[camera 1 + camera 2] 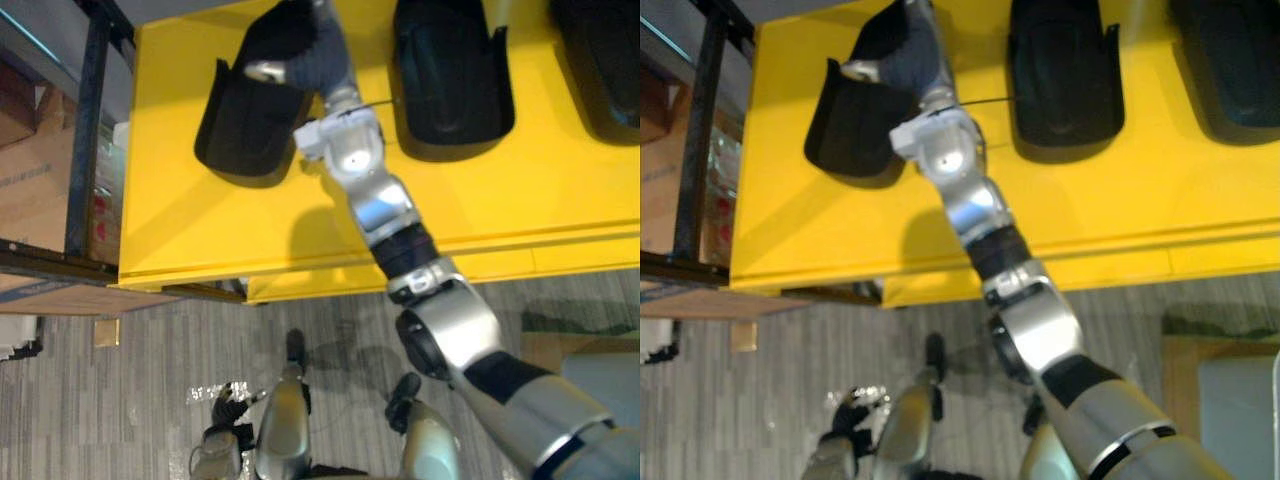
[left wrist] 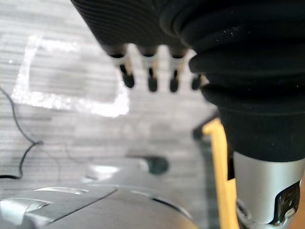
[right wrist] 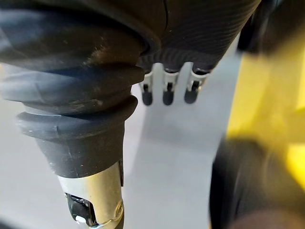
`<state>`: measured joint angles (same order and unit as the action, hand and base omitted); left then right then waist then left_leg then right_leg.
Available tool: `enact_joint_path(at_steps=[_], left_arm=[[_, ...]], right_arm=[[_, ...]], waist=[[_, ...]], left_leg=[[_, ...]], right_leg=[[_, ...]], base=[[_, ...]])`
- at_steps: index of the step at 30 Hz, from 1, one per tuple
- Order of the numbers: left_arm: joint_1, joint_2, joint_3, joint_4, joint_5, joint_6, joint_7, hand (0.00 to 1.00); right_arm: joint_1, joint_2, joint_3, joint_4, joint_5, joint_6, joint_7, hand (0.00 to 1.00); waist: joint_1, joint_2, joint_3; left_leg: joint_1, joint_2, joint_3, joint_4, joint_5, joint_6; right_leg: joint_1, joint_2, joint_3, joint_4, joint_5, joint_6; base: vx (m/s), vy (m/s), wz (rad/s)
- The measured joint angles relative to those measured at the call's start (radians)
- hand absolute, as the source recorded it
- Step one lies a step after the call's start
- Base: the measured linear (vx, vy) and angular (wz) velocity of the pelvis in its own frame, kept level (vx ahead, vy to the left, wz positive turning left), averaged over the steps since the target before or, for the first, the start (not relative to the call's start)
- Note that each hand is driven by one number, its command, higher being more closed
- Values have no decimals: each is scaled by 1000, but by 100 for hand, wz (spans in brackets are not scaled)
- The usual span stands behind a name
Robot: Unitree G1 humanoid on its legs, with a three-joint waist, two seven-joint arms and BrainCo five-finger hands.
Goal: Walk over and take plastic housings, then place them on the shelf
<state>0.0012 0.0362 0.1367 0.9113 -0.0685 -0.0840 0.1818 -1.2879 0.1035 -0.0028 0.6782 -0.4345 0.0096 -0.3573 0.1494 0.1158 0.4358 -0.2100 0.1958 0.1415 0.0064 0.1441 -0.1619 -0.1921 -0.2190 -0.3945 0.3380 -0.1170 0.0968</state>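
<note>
Hovered the right robot hand [image 1: 303,52] over the leftmost plastic housing [image 1: 235,125] on the yellow tabletop [image 1: 200,230], fingers straight, holding nothing, seemingly lining up a grasp. Hung the left robot hand [image 2: 150,71] slack and empty, above the floor [image 2: 71,124].

Bare counter [image 1: 200,230] runs along the whole near edge in front of the three housings, with a wide strip left of the left housing [image 1: 235,135]. Beyond that left edge a dark frame post [image 1: 88,130] bars your way. The right arm crosses the gap between the left housing and the middle housing [image 1: 450,90], with the right hand [image 1: 300,50] over the left housing's far end. Between the middle housing and the right housing [image 1: 600,60] you get only a narrow lane.
</note>
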Motion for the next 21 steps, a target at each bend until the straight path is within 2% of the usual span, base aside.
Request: enact_joint_path(at_steps=[4,12,16,21], left_arm=[[0,1,-4,-2,0,1,1,0],[-2,17,-43,-16,0,0,7,0],[-2,18,-45,-18,-1,-1,6,0],[-2,26,-70,-19,-1,-1,6,0]], right_arm=[[1,-5,-20,-3,-46,27,-40,0],[14,-13,-37,-2,-38,37,-33,0],[14,-16,-55,21,25,36,-12,0],[11,-28,-101,128,93,36,0,0]], waist=[[-1,0,0],[-1,0,0],[-1,0,0],[0,0,0]], left_leg=[[0,-1,1,-1,0,0],[-1,-6,10,-19,13,4],[-1,-7,8,-36,24,4],[-1,-9,5,-39,27,5]], right_leg=[[-4,-2,1,5,0,0],[-27,-7,14,17,0,0],[-34,-7,13,20,0,0],[-34,-9,11,21,0,0]], base=[[0,0,0],[-5,2,-2],[-1,-3,2],[0,-1,1]])
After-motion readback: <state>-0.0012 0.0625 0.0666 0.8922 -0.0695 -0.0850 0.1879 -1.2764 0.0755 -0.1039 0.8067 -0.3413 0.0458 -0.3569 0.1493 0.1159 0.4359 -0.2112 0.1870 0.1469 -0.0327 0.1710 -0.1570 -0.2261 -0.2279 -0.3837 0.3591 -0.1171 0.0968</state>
